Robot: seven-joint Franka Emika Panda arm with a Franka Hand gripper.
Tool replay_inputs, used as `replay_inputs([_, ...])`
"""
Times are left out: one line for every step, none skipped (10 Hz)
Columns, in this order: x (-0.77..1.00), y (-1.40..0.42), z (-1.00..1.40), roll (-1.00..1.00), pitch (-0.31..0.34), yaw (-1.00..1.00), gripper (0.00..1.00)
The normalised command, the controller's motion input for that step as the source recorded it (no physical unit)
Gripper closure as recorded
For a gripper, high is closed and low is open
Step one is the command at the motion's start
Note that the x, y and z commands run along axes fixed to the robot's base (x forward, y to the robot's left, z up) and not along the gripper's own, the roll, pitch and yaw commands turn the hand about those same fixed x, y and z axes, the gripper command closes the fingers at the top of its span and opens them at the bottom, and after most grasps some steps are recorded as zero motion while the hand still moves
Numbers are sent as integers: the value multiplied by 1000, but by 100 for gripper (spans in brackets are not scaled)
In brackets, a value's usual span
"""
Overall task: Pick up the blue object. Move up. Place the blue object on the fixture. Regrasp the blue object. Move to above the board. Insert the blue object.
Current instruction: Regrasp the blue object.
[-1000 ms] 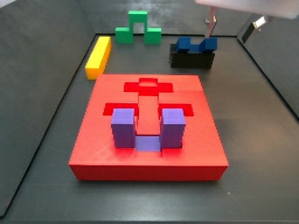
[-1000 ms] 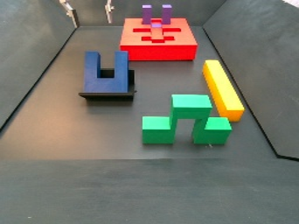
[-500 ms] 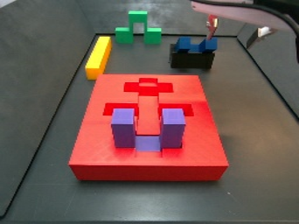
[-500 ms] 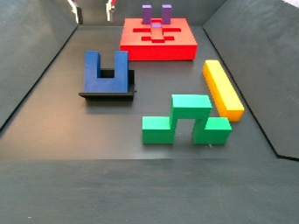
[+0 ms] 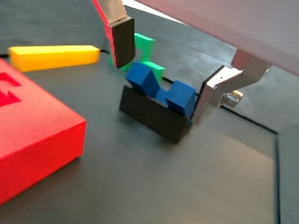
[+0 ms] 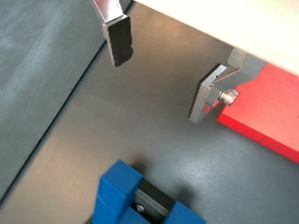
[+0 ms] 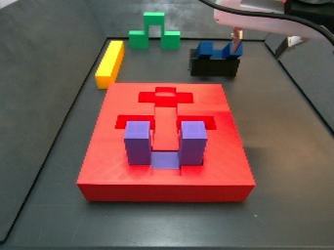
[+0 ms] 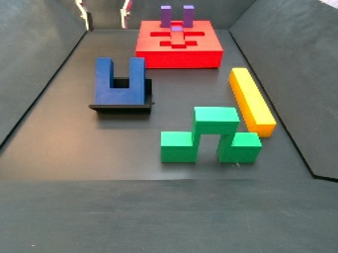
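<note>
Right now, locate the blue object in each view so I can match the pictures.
Wrist view: the blue object sits on the black fixture, between the open end effector fingers.
Wrist view: blue object, below the end effector.
Side view: blue object, far end, on the fixture.
Side view: blue object, left of middle.
Shared landmark: the red board.

The blue block (image 8: pixel 119 78) is dark blue and sits on the black fixture (image 8: pixel 122 104). The board (image 7: pixel 166 143) is bright red with darker red recesses; the U-shaped block (image 7: pixel 164 145) in it is purple. The bar (image 8: pixel 251 99) is yellow, the stepped block (image 8: pixel 211 134) green. The hand (image 5: pixel 176 61), just above the blue block, has silver fingers (image 5: pixel 225 85) with dark pads. The surface (image 8: pixel 79 188) is plain dark grey.
</note>
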Motion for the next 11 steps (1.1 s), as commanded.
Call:
replay_inputs([354, 0, -63, 337, 9, 766, 0])
replay_inputs([334, 0, -51, 351, 0, 757, 0])
replay_inputs([354, 0, -83, 483, 0, 669, 0])
replay_inputs([383, -49, -80, 646, 0, 591, 0])
replay_inputs([414, -54, -89, 711, 0, 540, 0])
replay_inputs([440, -111, -120, 837, 0, 471, 0])
replay_inputs([509, -146, 0, 1000, 86, 286, 0])
replay_inputs([589, -160, 0, 1000, 220, 91, 0])
replay_inputs([694, -223, 0, 1000, 363, 0, 0])
replay_inputs([551, -283, -137, 640, 431, -137, 0])
replay_inputs([440, -214, -97, 77, 249, -240, 0])
